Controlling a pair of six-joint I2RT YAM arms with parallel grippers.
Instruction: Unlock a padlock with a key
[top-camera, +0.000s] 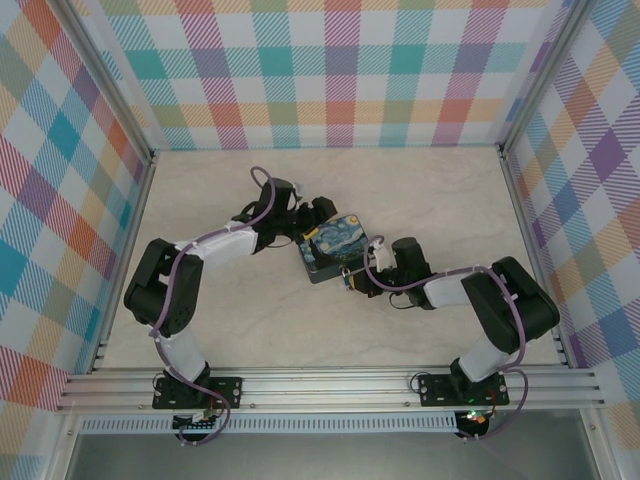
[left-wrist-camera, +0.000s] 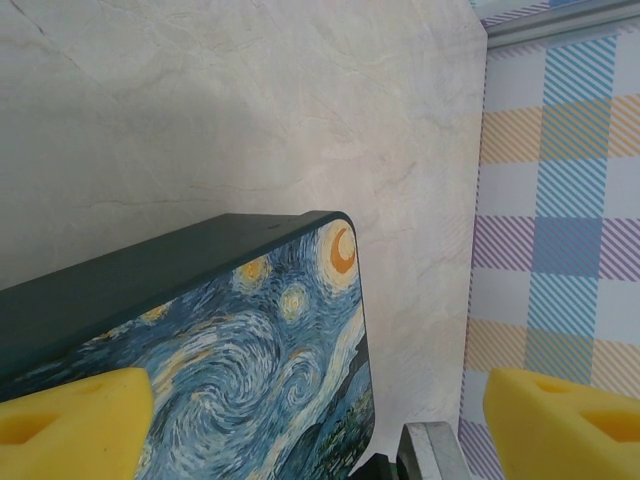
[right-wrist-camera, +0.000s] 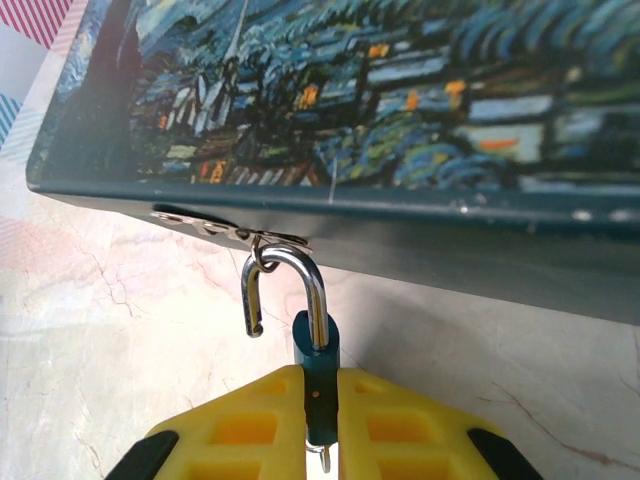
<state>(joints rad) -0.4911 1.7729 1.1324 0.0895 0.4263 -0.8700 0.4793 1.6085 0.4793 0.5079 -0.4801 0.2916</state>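
Observation:
The tiny blue padlock (right-wrist-camera: 318, 372) sits upright between the yellow fingers (right-wrist-camera: 250, 430) of my right gripper (right-wrist-camera: 320, 425), which is shut on its body. Its silvery shackle (right-wrist-camera: 290, 275) is sprung open, with one end free, and still hooks through the ring of the hasp (right-wrist-camera: 235, 232) on the starry-night tin (right-wrist-camera: 380, 90). A small metal loop (right-wrist-camera: 320, 462) pokes out under the padlock; the key itself is hidden. My left gripper (left-wrist-camera: 320, 420) is open at the tin's (left-wrist-camera: 250, 380) far side, yellow pads (left-wrist-camera: 70, 420) wide apart. From above, the tin (top-camera: 335, 245) lies between both grippers.
The marble-patterned table (top-camera: 430, 190) is walled by checked panels (top-camera: 320, 70) on three sides, with aluminium rails (top-camera: 330, 385) at the near edge. A grey metal part (left-wrist-camera: 435, 452) shows beside the tin's corner in the left wrist view. There is free room behind and beside the tin.

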